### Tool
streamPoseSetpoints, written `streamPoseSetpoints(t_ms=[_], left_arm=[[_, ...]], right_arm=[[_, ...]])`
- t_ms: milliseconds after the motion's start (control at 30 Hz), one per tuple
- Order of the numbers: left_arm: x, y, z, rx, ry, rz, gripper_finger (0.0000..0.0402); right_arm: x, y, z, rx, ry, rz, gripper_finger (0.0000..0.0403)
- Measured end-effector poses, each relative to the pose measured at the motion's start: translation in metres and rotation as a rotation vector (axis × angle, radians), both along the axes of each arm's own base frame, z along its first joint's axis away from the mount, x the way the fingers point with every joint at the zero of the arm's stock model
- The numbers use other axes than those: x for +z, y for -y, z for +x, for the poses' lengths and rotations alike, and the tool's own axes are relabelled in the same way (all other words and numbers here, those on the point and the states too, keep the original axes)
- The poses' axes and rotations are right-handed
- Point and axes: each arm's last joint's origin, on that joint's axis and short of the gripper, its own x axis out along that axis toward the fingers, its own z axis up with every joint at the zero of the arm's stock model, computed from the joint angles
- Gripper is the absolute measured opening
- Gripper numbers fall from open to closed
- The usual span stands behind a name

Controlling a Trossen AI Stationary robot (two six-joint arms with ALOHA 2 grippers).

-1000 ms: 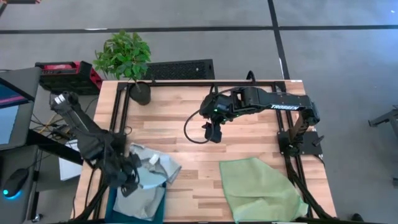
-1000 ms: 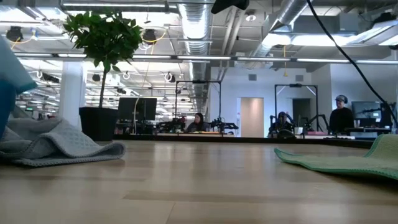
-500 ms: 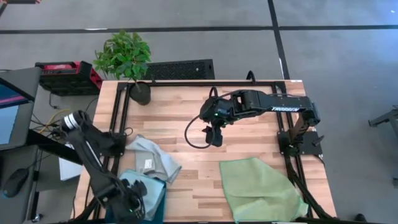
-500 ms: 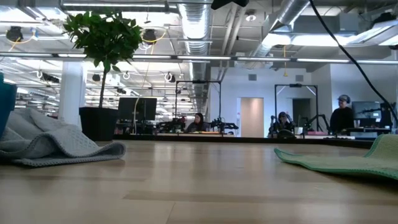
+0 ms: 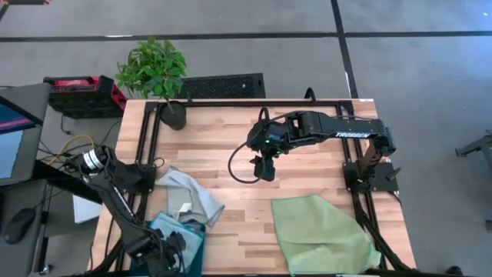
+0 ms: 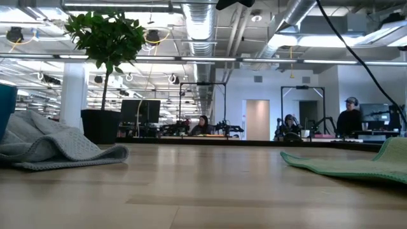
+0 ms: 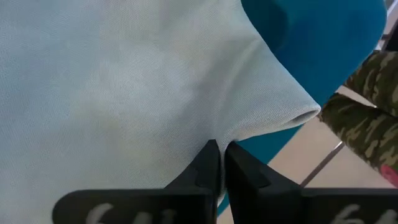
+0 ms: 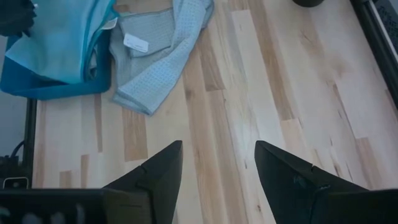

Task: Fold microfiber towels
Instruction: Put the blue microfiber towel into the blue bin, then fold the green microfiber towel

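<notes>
A light blue towel [image 5: 183,233] lies over the dark teal bin [image 5: 197,260] at the table's near left corner. My left gripper [image 5: 165,251] stands over it, shut on the cloth [image 7: 124,81]. Beside the bin a pale grey towel [image 5: 191,195] lies crumpled on the wood [image 8: 163,55]; it is also a low heap in the low view [image 6: 51,144]. A larger light green towel [image 5: 323,234] lies spread at the near right [image 6: 356,163]. My right gripper [image 5: 265,169] hangs open above the table's middle [image 8: 217,167], touching nothing. My left gripper pinches a small gathered pucker of the light blue towel [image 7: 235,132] between its two shut fingertips [image 7: 208,163]. The fingers come from above, pointing steeply down. The cloth around the pinch lies slack, spread over the bin [image 7: 323,43], with one rolled edge [image 7: 298,115] over the bin's wall.
A potted plant [image 5: 157,77] stands at the table's far left corner. Black frame rails [image 5: 150,146] run along the table's left and right sides. Bare wood lies between the grey and green towels. A person's camouflage sleeve [image 7: 367,118] shows beyond the bin.
My left gripper has moved toward the table's near edge and down, tipping more steeply downward, and has carried the light blue towel down onto the bin. The grey towel beside the bin now lies uncovered. My right gripper has kept still.
</notes>
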Motion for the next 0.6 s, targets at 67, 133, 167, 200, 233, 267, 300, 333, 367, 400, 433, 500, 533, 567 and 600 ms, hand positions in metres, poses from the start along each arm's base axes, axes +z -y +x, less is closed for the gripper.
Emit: streamPoseSetpoints(t_ms=[67,133,167,200,233,267,300,333,367,400,433,500,533,567,600], left_arm=[[0.0,0.0,0.001,-0.008,0.004,-0.001,0.0013],[0.0,0.0,0.001,-0.01,0.006,-0.001,0.0027],[0.0,0.0,0.001,-0.009,0.007,-0.002,0.0037],[0.0,-0.001,0.002,-0.007,0.007,-0.002,0.0047],[0.0,-0.001,0.002,-0.007,0.007,-0.002,0.0058],[0.0,-0.001,0.002,-0.005,0.007,-0.002,0.0069],[0.0,-0.001,0.003,-0.002,0.009,0.0,0.0081],[0.0,-0.002,0.003,-0.001,0.009,0.0,0.009],[0.0,-0.002,0.004,-0.004,0.01,0.001,0.0099],[0.0,-0.003,0.004,-0.009,0.011,0.0,0.0106],[0.001,-0.003,0.004,-0.014,0.009,-0.003,0.0112],[0.004,-0.004,0.003,-0.026,0.014,-0.01,0.0119],[0.007,-0.006,0.003,-0.029,0.019,-0.015,0.0121],[0.011,-0.007,0.001,-0.034,0.024,-0.019,0.0122],[0.015,-0.01,0.0,-0.04,0.033,-0.021,0.0123]], right_arm=[[0.0,0.0,0.0,0.0,0.0,0.0,0.0225],[0.0,0.0,0.0,0.0,0.0,0.0,0.0225],[0.0,0.0,0.0,0.0,0.0,0.0,0.0225],[0.0,0.0,0.0,0.0,-0.001,0.0,0.0225],[0.0,0.0,0.0,-0.001,-0.002,0.0,0.0225],[0.0,0.0,0.0,-0.001,-0.003,0.0,0.0225],[0.0,0.0,0.0,-0.001,-0.004,0.0,0.0225],[0.0,0.0,-0.001,0.0,-0.011,0.0,0.0225],[0.0,0.0,-0.003,0.0,-0.021,0.0,0.0225],[0.0,0.0,-0.005,-0.001,-0.033,-0.001,0.0225],[0.001,0.0,-0.008,-0.003,-0.042,0.0,0.0225],[0.006,-0.001,-0.018,-0.015,-0.061,0.01,0.0225],[0.01,-0.002,-0.025,-0.017,-0.071,0.015,0.0225],[0.014,-0.003,-0.032,-0.024,-0.081,0.022,0.0225],[0.017,-0.004,-0.039,-0.031,-0.093,0.028,0.0225]])
